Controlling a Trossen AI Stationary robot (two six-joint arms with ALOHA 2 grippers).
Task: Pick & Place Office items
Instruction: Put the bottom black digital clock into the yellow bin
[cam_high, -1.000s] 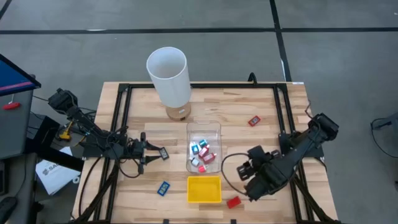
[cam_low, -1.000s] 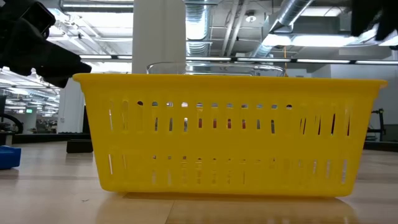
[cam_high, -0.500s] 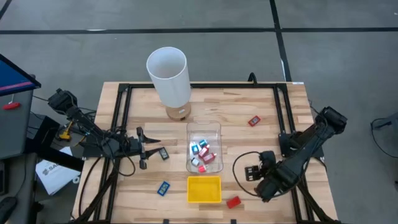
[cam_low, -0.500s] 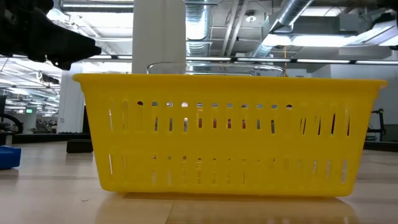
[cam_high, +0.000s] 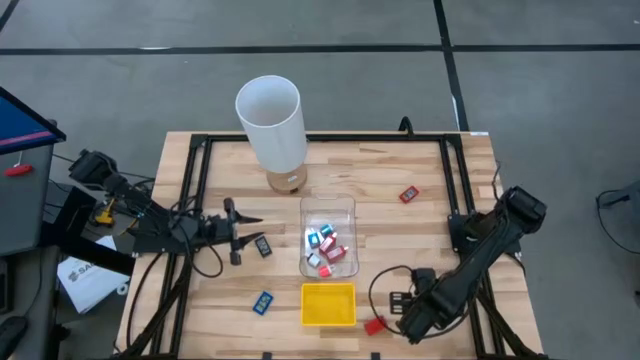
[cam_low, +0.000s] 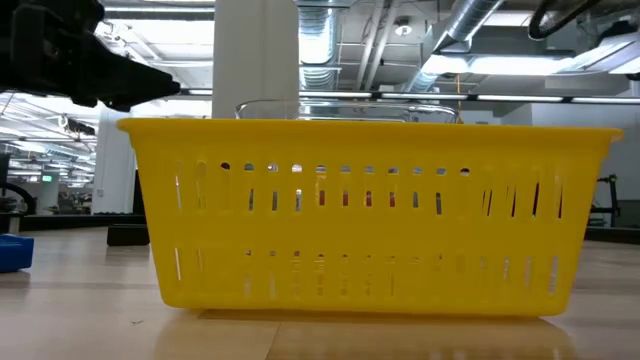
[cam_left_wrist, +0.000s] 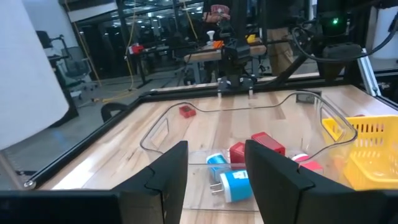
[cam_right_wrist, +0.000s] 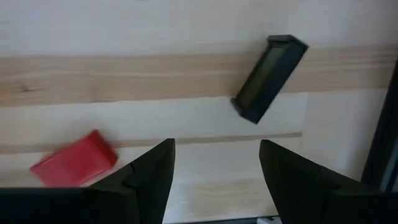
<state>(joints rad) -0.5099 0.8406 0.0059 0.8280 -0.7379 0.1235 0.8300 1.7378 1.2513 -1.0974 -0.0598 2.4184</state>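
Your right gripper (cam_high: 400, 318) hovers low over the near right part of the wooden worktop (cam_high: 420, 225), its jaws apart with nothing between them. A flat red block (cam_right_wrist: 73, 160) lies on the wood just beside one finger, and a thin black rectangular piece (cam_right_wrist: 267, 78) sits a little farther out; judging by the aim, the red block looks like the next pick, but the jaws are not centred on it, so you will likely need to shift across before closing.

Your left gripper (cam_high: 233, 229) waits over the left middle of the worktop, jaws parted and empty, pointing at the clear plastic rectangular bin (cam_high: 327, 206). That bin already holds several small office items (cam_high: 325, 247), red, blue and pale ones. The yellow slotted plastic tray (cam_high: 329, 304) sits just near of the bin, and from above it looks empty.

Loose pieces remain on the wood: a small dark piece (cam_high: 263, 245) just beside the left gripper, a blue block (cam_high: 262, 302) near left, and a red block (cam_high: 408, 194) far right. The tall white cylinder (cam_high: 270, 122) stands at the far side, clear of both arms.
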